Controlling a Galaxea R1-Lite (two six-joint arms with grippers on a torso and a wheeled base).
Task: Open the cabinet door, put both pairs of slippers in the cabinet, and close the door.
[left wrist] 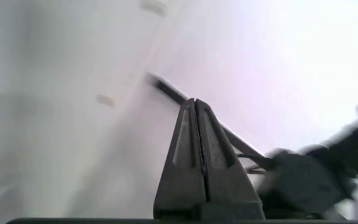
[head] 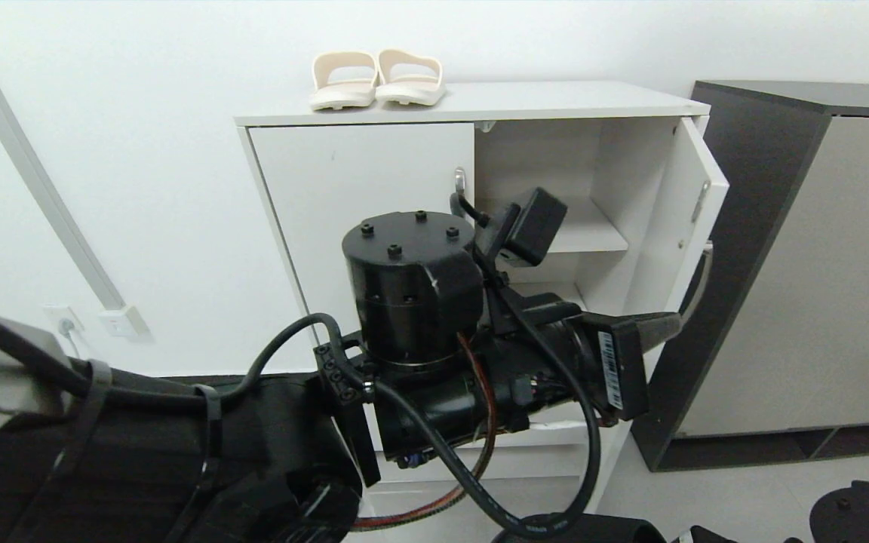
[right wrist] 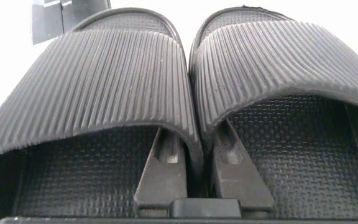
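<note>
As seen from head cam: white cabinet point(head: 555, 98) w/ R door point(head: 676, 219) swung open, L door point(head: 359, 211) shut, shelf point(head: 593, 234) visible inside. On cabinet top, L half, by the wall: cream slippers point(head: 378, 79), pair side by side, touching. Re L pincer point(left wrist: 196, 109): hangs in front of cabinet, tip just beside open door's free edge; contact w/ door not clear; fingers pressed flat together, nothing between. Re R pincer point(right wrist: 197, 168): clamps black slippers point(right wrist: 104, 81), one finger inside each shoe, adjoining inner walls squeezed between; ribbed straps arch over fingers. Dark grey cabinet point(head: 819, 264) stands just R of white one.
</note>
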